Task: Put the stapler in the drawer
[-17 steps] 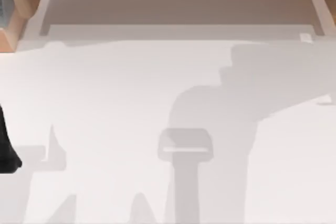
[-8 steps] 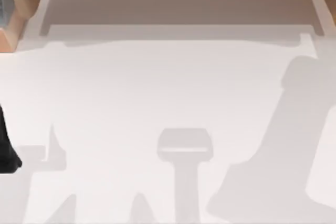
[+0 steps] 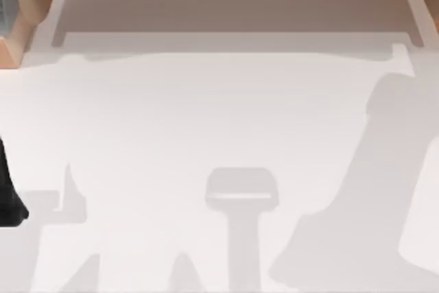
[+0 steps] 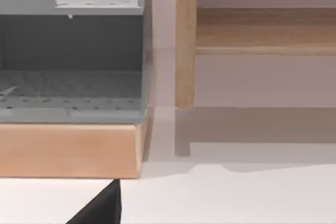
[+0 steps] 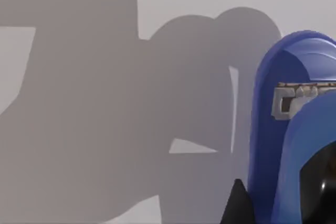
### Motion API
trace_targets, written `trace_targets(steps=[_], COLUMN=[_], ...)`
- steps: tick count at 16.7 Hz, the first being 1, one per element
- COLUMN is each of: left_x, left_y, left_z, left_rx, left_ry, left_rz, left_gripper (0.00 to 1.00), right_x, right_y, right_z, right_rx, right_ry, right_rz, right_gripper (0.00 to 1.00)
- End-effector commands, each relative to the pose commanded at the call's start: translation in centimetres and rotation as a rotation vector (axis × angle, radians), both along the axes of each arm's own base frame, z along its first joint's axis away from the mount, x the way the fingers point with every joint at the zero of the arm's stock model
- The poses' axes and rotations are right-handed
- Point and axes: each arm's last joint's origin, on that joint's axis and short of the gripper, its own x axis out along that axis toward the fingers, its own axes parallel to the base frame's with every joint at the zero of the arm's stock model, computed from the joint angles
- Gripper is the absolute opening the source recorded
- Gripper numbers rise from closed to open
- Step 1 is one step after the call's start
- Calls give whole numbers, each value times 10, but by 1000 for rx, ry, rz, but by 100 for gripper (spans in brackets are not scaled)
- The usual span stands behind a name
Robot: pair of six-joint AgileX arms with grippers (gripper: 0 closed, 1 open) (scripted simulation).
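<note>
The stapler (image 5: 273, 129) is a bright blue bar with a pale metal mark, very close in the right wrist view and held above the white table. My right gripper (image 5: 294, 203) is shut on it, and one black fingertip (image 5: 239, 205) lies against its side. No drawer stands pulled out under the wooden shelf at the table's far edge, only bare table in shadow; the shelf also shows in the left wrist view (image 4: 252, 129). My left arm (image 3: 8, 197) is parked at the table's left edge, with a black tip of its gripper (image 4: 102, 208) in the left wrist view.
A wooden cabinet (image 4: 68, 150) with grey perforated shelves stands at the far left corner, beside a wooden leg (image 4: 185, 40) of the shelf. The right arm's broad shadow (image 3: 370, 190) falls on the right half of the white table (image 3: 171, 121).
The right arm's shadow swung from the middle of the table to the right side between the first two frames. Since then it has stayed put, and the left arm has not moved.
</note>
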Motion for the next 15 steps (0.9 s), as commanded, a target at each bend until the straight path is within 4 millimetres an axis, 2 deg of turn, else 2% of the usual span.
trace_targets(steps=[9,15], left_x=[0,0], left_y=[0,0], left_z=[0,0], left_rx=[0,0], left_ry=[0,0], left_rz=[0,0], left_gripper=[100,100], right_x=[0,0], right_y=[0,0], right_z=[0,0], right_rx=[0,0], right_ry=[0,0], right_rz=[0,0], right_gripper=[98,100])
